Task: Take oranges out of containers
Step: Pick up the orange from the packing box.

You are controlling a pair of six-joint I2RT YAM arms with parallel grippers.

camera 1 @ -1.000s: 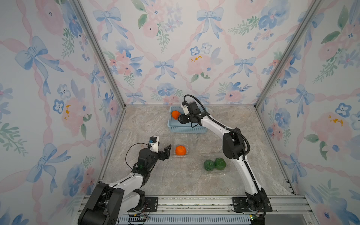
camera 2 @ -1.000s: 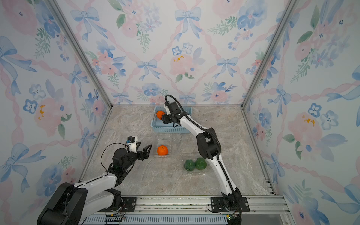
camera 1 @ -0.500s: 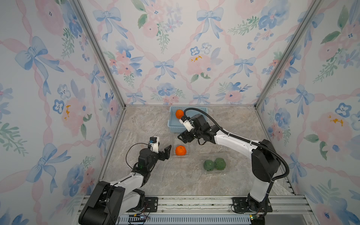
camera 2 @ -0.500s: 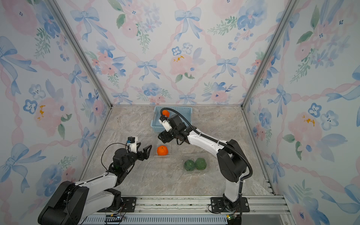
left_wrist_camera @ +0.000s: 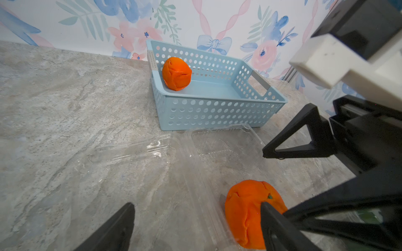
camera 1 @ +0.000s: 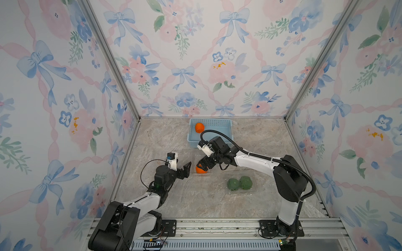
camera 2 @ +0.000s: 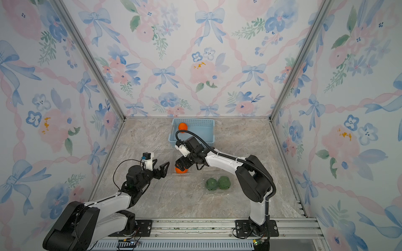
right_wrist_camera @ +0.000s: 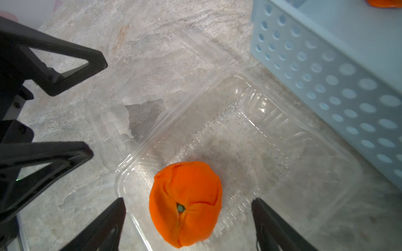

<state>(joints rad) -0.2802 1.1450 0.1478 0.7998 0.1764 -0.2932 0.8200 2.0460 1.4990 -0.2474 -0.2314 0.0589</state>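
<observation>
Open right hand (camera 1: 201, 167) over an orange (camera 1: 202, 171) in a clear tray (camera 1: 199, 157)
In both top views, the blue basket (camera 1: 219, 130) at the tray's twelve o'clock holds a second orange (camera 1: 199, 127); green pair (camera 1: 240, 184) at four. Left wrist: left hand (left_wrist_camera: 196, 204) open, empty. Right wrist: fingers (right_wrist_camera: 108, 223) flank the orange, not touching

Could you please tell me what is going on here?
The robot is unpacking fruit. The right gripper is open and straddles an orange in a clear tray, not gripping it yet. The left gripper hovers open beside that tray, holding nothing. In the blue basket lies another orange, and two green fruits sit in a second clear tray.
</observation>
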